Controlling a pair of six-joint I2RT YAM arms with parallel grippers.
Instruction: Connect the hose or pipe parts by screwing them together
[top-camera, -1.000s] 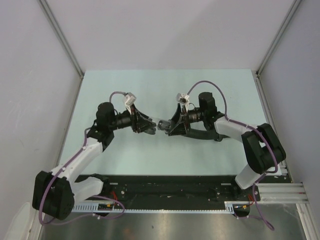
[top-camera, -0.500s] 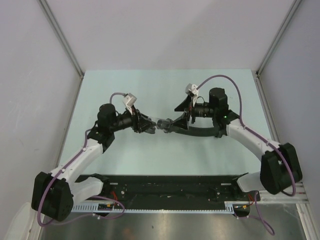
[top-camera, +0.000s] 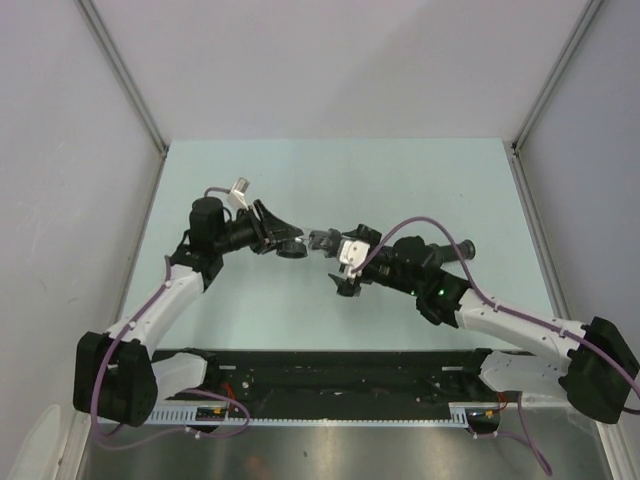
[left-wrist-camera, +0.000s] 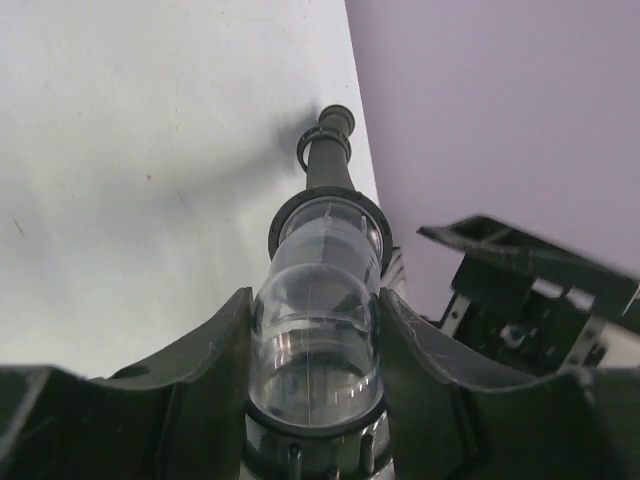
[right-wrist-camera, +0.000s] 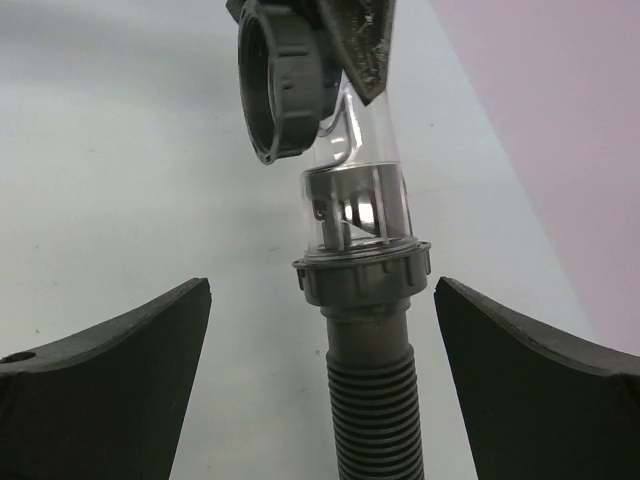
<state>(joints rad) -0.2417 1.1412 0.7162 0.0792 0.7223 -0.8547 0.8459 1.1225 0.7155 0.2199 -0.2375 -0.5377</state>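
The ribbed hose (right-wrist-camera: 375, 400) looked screwed onto the clear fitting (right-wrist-camera: 355, 190) that the left gripper (left-wrist-camera: 315, 300) clamped; the right gripper (right-wrist-camera: 322, 290) hung spread wide, holding nothing.

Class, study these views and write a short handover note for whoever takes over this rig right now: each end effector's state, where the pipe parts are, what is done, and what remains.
Left end effector: shut on the clear tube.
Right end effector: open, one finger on each side of the ribbed hose, touching nothing.
Parts: the hose's grey collar sits over the end of the clear tube, and the two line up as one piece.
Done: the parts appear joined.
Left: tightness cannot be judged from these views. Probably check the collar, then set the assembly down.
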